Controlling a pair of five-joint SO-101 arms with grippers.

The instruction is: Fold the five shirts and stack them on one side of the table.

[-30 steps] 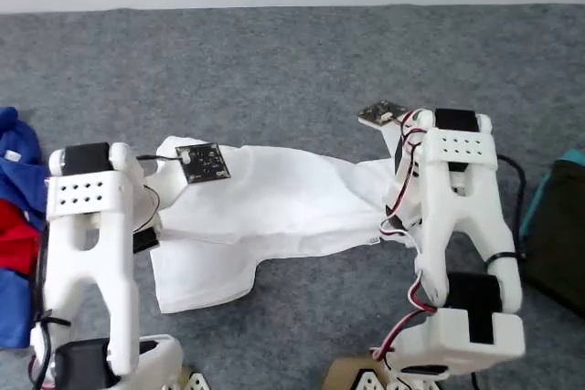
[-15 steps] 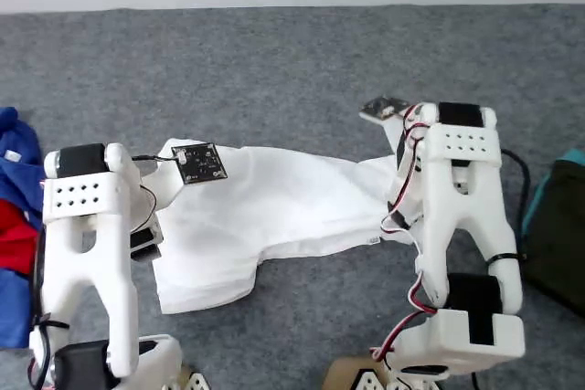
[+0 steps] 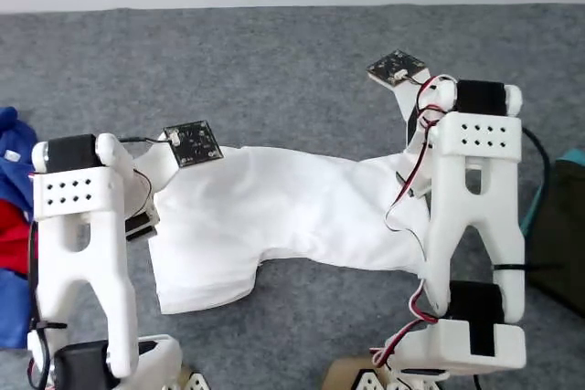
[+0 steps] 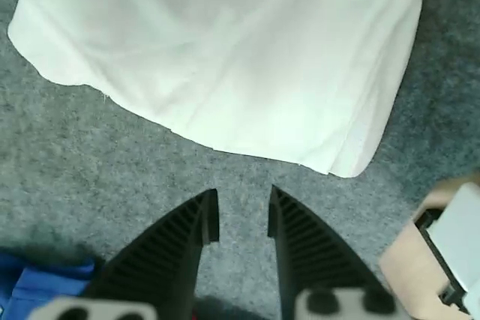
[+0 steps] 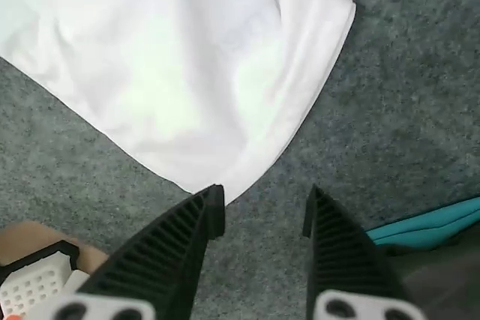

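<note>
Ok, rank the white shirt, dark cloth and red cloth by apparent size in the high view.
1. white shirt
2. dark cloth, cut off at the edge
3. red cloth, partly hidden, so true size unsure

grey felt table cover (image 3: 274, 61) with tan parts of the robot's base at its near edge.

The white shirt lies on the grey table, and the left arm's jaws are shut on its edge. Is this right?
Not quite: the white shirt does lie on the grey table, but the left arm's jaws stand open over bare table beside its edge, gripping nothing. The left wrist view shows this.
</note>
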